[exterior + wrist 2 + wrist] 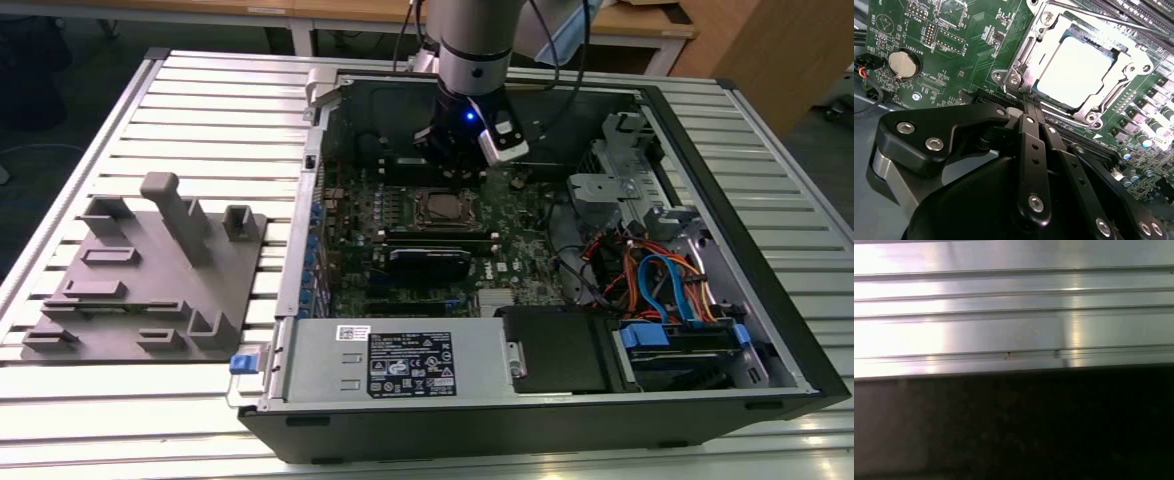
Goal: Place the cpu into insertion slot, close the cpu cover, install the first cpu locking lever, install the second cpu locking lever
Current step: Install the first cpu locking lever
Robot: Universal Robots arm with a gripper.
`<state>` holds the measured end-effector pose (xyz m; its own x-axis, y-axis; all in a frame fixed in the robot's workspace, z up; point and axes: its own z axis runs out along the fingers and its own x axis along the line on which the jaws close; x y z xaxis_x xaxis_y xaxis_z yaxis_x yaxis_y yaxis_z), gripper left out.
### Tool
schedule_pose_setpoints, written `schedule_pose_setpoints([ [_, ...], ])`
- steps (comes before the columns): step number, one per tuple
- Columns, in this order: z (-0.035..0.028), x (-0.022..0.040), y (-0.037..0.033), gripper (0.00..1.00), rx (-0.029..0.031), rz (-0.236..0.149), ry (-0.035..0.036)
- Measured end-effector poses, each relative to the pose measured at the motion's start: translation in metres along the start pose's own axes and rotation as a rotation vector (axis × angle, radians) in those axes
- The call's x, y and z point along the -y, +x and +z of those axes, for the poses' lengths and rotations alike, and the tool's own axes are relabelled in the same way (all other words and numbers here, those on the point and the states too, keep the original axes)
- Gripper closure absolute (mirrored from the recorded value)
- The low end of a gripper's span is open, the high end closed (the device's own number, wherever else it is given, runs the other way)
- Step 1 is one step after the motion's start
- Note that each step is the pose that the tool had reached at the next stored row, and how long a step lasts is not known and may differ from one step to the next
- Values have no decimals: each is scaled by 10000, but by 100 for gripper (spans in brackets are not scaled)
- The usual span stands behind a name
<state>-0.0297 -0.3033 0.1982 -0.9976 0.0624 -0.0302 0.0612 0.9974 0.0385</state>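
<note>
Silvery cpu [1080, 65] sits under the closed cpu cover [1024, 60]; gripper [1026, 102] jaws pinched together at the corner could slip and scrape the board [954, 50].

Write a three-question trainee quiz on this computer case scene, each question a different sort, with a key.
1. True or false: the cpu already sits in the insertion slot, with the cpu cover down around it.
2. Multiple choice: in the second wrist view, the tool is nearest to which thing? A) the coin battery B) the socket's edge C) the blue cables
3. Fill in: in the exterior view, the grey fixture plate lies on the slatted table to the case's ____.

Key
1. True; the silvery chip shows through the cover's window.
2. B
3. The exterior view's left.
</note>
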Motion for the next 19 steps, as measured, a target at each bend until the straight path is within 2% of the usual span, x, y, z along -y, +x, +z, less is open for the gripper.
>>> schedule_pose_setpoints([
  [6, 13, 1, 1, 89, -1, 0, 21],
  [10, 27, 2, 1, 89, -2, 2, 7],
  [12, 30, 1, 0, 89, -4, 3, -49],
  [16, 30, 2, 0, 89, -17, 9, -249],
  [19, 25, -1, -1, 89, -14, 11, -281],
])
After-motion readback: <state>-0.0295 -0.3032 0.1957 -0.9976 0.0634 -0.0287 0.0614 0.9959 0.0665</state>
